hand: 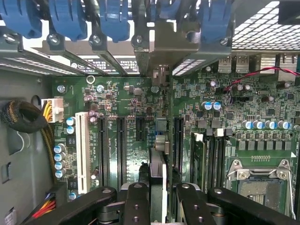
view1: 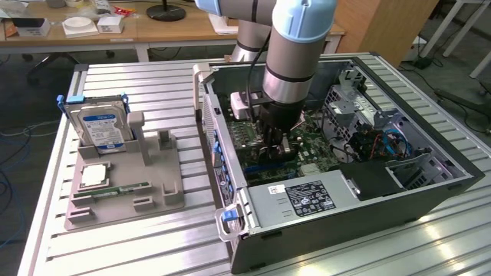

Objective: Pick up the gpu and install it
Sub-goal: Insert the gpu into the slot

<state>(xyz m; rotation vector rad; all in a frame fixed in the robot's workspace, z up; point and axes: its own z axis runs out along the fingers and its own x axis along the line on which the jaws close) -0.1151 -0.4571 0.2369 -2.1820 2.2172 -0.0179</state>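
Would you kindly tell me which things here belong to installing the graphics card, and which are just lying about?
In the job: graphics card, held in the claw; motherboard; computer case.
Lying about: hard drive, memory stick, processor chip, all on the grey holder.

Ext view: even overhead room light, soft shadows, no blur. Glare patches on alu table [view1: 429,236] slats at ext view's right. PC case [view1: 345,230] interior dimmer, and the arm [view1: 295,52] shades the board under it. Wrist view: vent grille [hand: 265,28] backlit and blown out to white. Motherboard [hand: 131,108] evenly lit w/ fine detail readable. Case wall by the cables is dark. Blue latches [hand: 112,18] slightly soft. Gripper [hand: 158,174] links near lens almost black, little detail. The gpu [hand: 157,157] clamped edge-on catches a pale strip.
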